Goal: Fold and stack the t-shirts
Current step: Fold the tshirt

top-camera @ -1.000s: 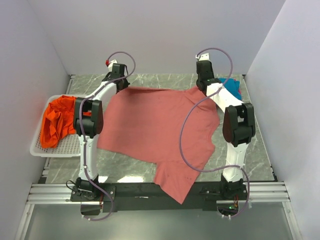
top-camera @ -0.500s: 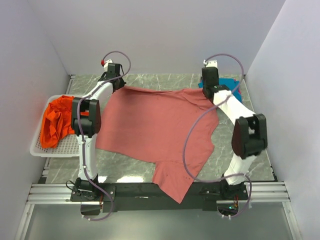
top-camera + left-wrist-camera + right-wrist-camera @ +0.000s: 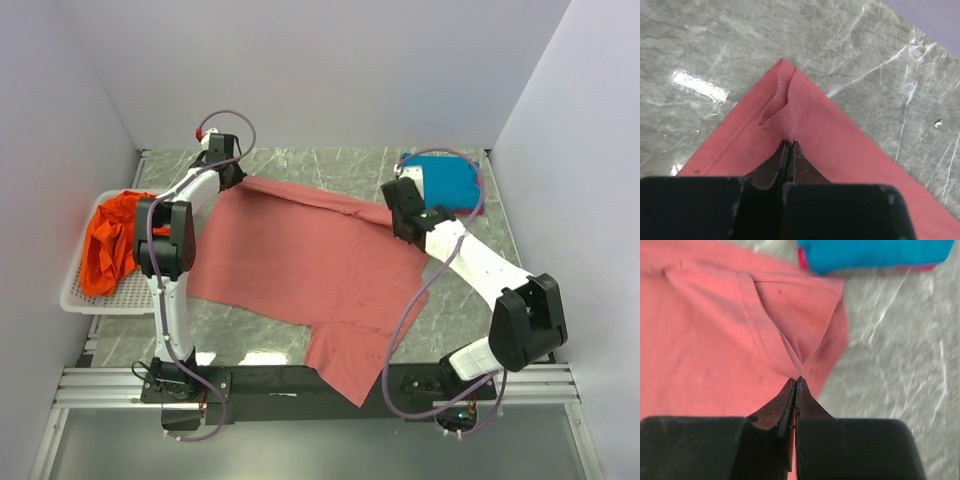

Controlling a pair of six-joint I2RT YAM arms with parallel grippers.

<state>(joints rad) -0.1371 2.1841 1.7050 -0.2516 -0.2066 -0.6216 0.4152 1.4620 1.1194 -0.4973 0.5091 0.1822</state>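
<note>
— At the far right of the counter (image 3: pixel 505 300), what is found changed?
— The right tool (image 3: pixel 796 381) is seen drawn back from the far corner toward the middle, and the salmon-red t-shirt (image 3: pixel 300 265) is dragged along with it. The far edge, straight a second ago, is now slanted, and a raised ridge is formed along it. The folded teal-blue t-shirt (image 3: pixel 445 180), half hidden before, is uncovered; the edge of a magenta t-shirt (image 3: pixel 920 267) is glimpsed under it.
— How are the tools held?
— Both are clenched on salmon-red cloth. A seam fold by the sleeve is pinched at the right. The far left corner is pinched by the left tool (image 3: pixel 788 143) and is kept nearly where it was.
— And the rest?
— The orange t-shirt (image 3: pixel 110 240) is left crumpled in the white basket (image 3: pixel 140 295).
— What is meant for the task?
— An inward fold of the far side is judged begun, not finished: the cloth is bunched rather than laid flat, and the near part is draped past the counter's near edge. Two shirts are judged stacked and two left.
</note>
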